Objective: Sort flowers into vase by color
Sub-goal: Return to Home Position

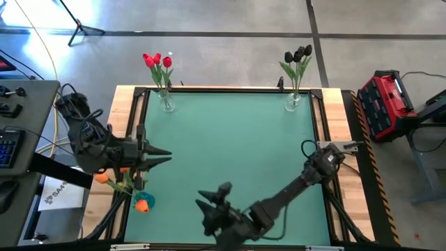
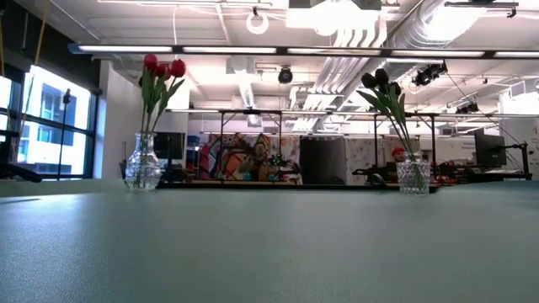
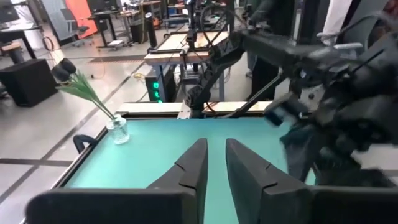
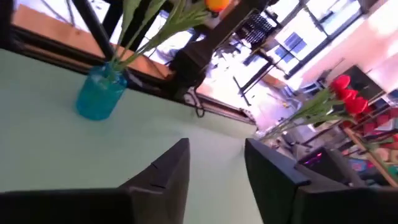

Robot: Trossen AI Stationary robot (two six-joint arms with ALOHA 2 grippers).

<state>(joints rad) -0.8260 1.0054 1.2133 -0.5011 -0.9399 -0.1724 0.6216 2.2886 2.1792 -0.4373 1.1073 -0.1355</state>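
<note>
Right gripper (image 4: pixel 217 144), open and empty, points at the blue vase (image 4: pixel 98 94) nearby; orange tulips (image 1: pixel 142 204) stand in it; left gripper (image 3: pixel 216 144) nearly closed.

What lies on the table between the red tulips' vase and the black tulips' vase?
Nothing: the high view shows only bare green mat between the red tulips' vase and the black tulips' vase.

Red tulips (image 1: pixel 157 61), black tulips (image 1: pixel 299 54), orange tulips (image 1: pixel 142 204), blue vase (image 4: pixel 98 94), green table (image 1: pixel 230 139).
</note>
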